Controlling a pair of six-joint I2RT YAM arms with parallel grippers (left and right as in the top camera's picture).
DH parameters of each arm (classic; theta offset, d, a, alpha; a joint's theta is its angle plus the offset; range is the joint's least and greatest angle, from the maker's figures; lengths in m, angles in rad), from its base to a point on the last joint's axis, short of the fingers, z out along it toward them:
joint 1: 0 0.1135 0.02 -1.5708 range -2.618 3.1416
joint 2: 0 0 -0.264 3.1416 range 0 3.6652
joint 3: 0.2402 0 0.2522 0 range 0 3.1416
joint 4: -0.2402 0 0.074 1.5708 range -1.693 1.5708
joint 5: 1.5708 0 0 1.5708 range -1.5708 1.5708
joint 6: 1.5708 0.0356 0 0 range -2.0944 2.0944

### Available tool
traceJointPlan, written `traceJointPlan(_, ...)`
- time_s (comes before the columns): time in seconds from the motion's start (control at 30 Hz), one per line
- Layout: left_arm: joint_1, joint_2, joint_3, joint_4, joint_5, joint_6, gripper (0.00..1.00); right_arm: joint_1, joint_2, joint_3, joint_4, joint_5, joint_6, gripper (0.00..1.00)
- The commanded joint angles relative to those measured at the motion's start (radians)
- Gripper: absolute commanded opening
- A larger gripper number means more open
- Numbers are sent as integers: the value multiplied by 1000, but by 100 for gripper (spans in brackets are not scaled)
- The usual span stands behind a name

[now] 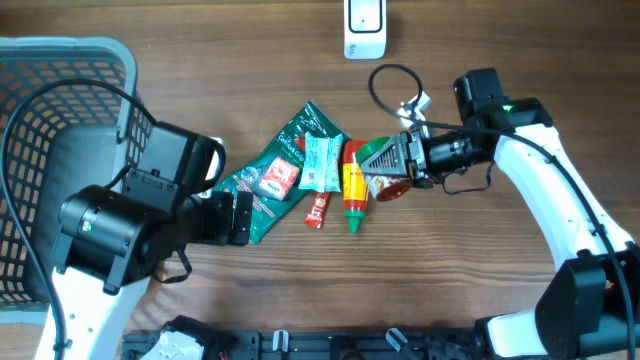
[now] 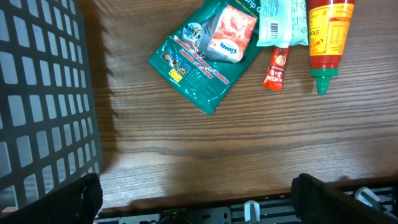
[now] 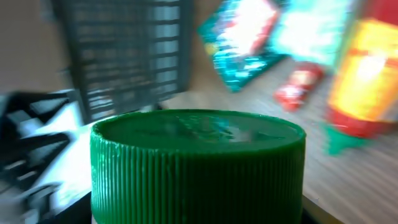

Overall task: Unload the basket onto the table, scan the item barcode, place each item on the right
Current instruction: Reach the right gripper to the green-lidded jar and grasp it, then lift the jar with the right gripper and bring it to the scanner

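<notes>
Wooden table (image 1: 450, 260) carries a basket (image 1: 100, 45) at the left, a heap of packets (image 1: 290, 170) mid-way and a white scanner (image 1: 364, 28) at the far edge. Our right gripper (image 1: 390, 170) clamps a green-capped jar (image 3: 198, 162) just beside the heap, well apart from the scanner; our left gripper (image 2: 199, 202) hangs wide open, empty. We judge the pick done; showing the barcode is left.

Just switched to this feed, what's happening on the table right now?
The right pincer holds a green-capped container right beside the red sauce bottle in the middle of the table. The left pincer hangs open and empty near the green packet, beside the basket. Nothing is near the white device at the far edge.
</notes>
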Motion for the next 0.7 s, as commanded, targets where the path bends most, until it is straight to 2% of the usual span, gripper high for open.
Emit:
traceJointPlan(0.0,5,-7,4,2,12,-10,100,-3,-15,19,-2,-324,74,45)
traceJointPlan(0.17,5,-7,4,2,12,-10,100,-3,-15,19,3,-327,289,42)
traceJointPlan(0.33,5,-7,4,2,12,-10,100,-3,-15,19,7,-327,578,41)
traceJointPlan(0.53,5,-7,4,2,12,-10,100,-3,-15,19,86,-301,955,40)
traceJointPlan(0.67,5,-7,4,3,12,-10,100,-3,-15,19,148,-289,1223,32)
